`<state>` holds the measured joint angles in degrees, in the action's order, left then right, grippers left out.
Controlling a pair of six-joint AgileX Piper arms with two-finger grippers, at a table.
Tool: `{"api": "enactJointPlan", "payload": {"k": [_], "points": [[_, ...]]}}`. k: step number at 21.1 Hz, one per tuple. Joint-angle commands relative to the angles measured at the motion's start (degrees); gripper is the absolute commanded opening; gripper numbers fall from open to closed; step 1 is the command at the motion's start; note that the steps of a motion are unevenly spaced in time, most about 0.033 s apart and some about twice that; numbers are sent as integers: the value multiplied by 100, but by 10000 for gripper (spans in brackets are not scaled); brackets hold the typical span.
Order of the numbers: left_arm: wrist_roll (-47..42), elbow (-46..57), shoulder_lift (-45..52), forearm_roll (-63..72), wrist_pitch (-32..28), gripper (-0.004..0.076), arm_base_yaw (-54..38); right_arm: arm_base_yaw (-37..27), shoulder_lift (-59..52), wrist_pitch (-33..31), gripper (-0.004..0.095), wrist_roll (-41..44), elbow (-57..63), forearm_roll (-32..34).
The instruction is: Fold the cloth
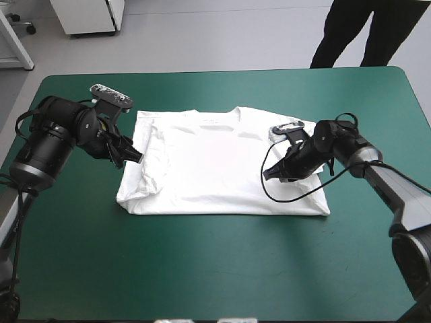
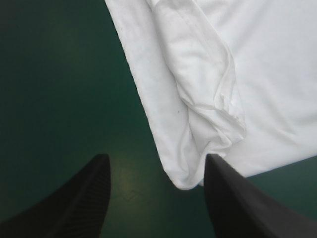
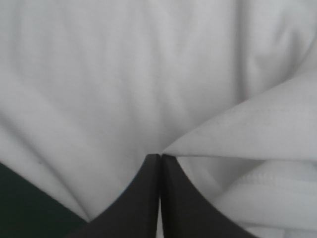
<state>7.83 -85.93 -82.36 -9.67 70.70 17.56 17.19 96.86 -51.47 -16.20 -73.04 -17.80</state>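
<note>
T-shirt (image 1: 215, 168) lies spread flat across the middle of the tabletop (image 1: 202, 269), collar toward the far edge, hem toward the near edge, its left sleeve (image 2: 218, 99) tucked in over the body. Left gripper (image 1: 137, 157) sits at the shirt's left edge with its fingers apart and nothing in their grip; a rounded corner of cloth shows between them, below, nearer one finger. Right gripper (image 1: 266, 173) is over the shirt's right side, fingers drawn together to a point, and a raised fold (image 3: 247, 129) runs from their tip, so we read it as pinched on the cloth. Risks as we judge them: the right pinch may hold only the top layer, so a pull could drag the whole shirt toward an edge instead of turning it over. The left fingers could close beside the corner and miss it, leaving a skewed fold.
</note>
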Motion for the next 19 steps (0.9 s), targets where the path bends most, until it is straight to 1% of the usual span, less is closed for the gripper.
{"api": "enactJointPlan", "payload": {"k": [1,4,6,7,8,10,12,14,16,19], "points": [[-76,-137,220,17,-122,407,4,54,376,121,-12,5,-155,-60],[-76,-137,220,17,-97,398,4,54,779,99,-11,-52,-155,-48],[-76,-137,220,17,-76,398,4,54,820,105,16,-182,-155,-34],[-76,-137,220,17,-76,398,4,54,677,70,87,-184,-155,-34],[-76,-137,220,17,-76,398,4,54,592,56,131,-210,-155,-45],[-52,-137,220,17,-76,399,4,54,-10,-12,274,-210,-155,-45],[-52,-137,220,-32,-49,399,-4,54,-495,-110,348,-199,-155,-55],[-52,-71,220,-19,-33,399,-97,54,-1076,-131,408,-146,-155,114],[-77,60,220,-19,-17,399,-223,54,-1409,-158,434,-10,-155,347],[-92,378,233,13,-71,399,-493,54,-1879,-297,434,252,-155,789]]}}
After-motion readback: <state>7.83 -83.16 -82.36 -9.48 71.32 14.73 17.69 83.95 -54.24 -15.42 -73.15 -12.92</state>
